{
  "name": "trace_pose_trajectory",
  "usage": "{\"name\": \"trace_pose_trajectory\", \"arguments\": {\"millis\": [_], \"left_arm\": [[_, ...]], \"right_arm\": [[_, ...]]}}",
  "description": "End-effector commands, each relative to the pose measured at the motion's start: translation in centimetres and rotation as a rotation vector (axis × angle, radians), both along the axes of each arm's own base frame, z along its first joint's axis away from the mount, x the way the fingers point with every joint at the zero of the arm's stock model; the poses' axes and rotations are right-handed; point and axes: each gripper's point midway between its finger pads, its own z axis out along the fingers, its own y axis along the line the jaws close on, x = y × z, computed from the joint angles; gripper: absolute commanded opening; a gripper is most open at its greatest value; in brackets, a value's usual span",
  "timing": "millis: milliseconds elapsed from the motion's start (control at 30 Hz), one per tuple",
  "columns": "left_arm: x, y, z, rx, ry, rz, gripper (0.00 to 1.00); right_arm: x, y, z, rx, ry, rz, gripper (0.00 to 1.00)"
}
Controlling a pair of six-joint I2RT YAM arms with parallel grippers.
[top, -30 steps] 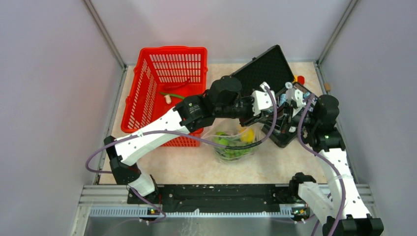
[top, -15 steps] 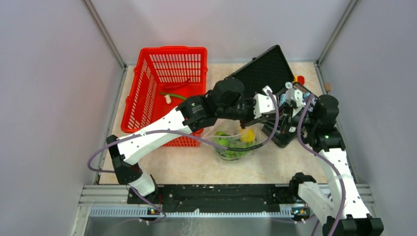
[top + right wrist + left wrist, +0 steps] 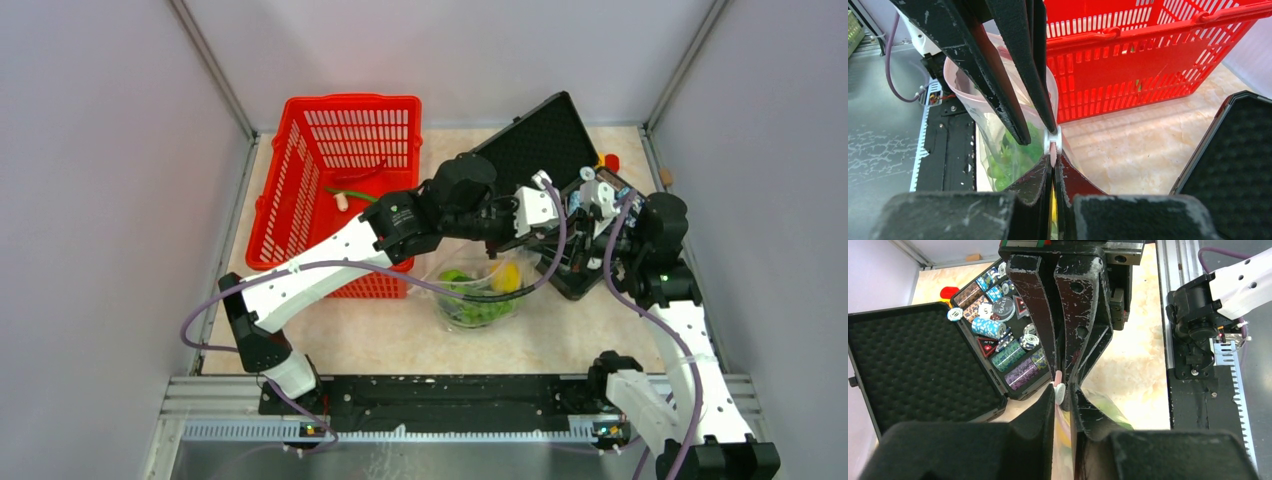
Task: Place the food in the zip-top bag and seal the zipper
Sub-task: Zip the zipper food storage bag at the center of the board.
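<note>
The zip-top bag (image 3: 478, 300) sits at mid-table, its right end lifted between the two arms. Through its clear wall (image 3: 973, 100) I see food: green grapes and leaves (image 3: 1013, 155) and a yellow lemon (image 3: 507, 275). My right gripper (image 3: 1053, 162) is shut on the pink zipper (image 3: 1053, 156) at the bag's right corner. My left gripper (image 3: 1062, 390) comes at it head-on. Its jaws are still slightly open at the zipper's white slider (image 3: 1060, 391), right against the right gripper's tips. The rest of the zipper is hidden behind the fingers.
The red basket (image 3: 330, 150) stands at the back left with a long green leaf piece (image 3: 350, 195) inside. An open black foam-lined case (image 3: 923, 355) lies just behind the grippers. Its tray (image 3: 1008, 355) holds stacks of poker chips. A red object (image 3: 612, 160) lies beyond it.
The left gripper's jaws have narrowed from partly open to slightly open at the slider, and the left arm has lowered slightly. The right gripper has kept its grip unmoved.
</note>
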Motion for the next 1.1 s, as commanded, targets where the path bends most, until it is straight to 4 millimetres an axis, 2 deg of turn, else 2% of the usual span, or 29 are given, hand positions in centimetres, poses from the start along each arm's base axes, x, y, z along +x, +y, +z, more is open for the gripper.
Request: {"name": "trace_pose_trajectory", "arguments": {"millis": [0,33,200,367,433,567,933,1067], "left_arm": [[0.0,0.2,-0.5,0.022,0.030,-0.003,0.22],[0.0,0.3,-0.4,0.020,0.026,-0.003,0.32],[-0.5,0.2,0.7,0.000,0.021,-0.036,0.47],[0.1,0.0,0.3,0.052,0.039,-0.018,0.45],[0.6,-0.1,0.3,0.056,0.032,0.006,0.49],[0.6,-0.1,0.5,0.048,0.027,0.001,0.50],[0.3,0.1,0.2,0.056,0.058,-0.029,0.18],[0.4,0.1,-0.1,0.069,0.059,-0.027,0.11]], "right_arm": [[-0.1,0.1,1.9,-0.002,-0.105,0.012,0.00],[-0.1,0.1,1.9,-0.002,-0.106,0.011,0.00],[0.0,0.1,1.8,-0.002,-0.102,0.010,0.00],[-0.1,0.1,1.9,-0.002,-0.105,0.009,0.00],[-0.1,0.1,2.0,-0.002,-0.106,0.010,0.00],[-0.2,0.1,1.9,-0.003,-0.108,0.012,0.00],[-0.3,0.1,1.7,-0.006,-0.109,0.015,0.00],[-0.5,0.1,1.7,-0.009,-0.115,0.019,0.00]]}}
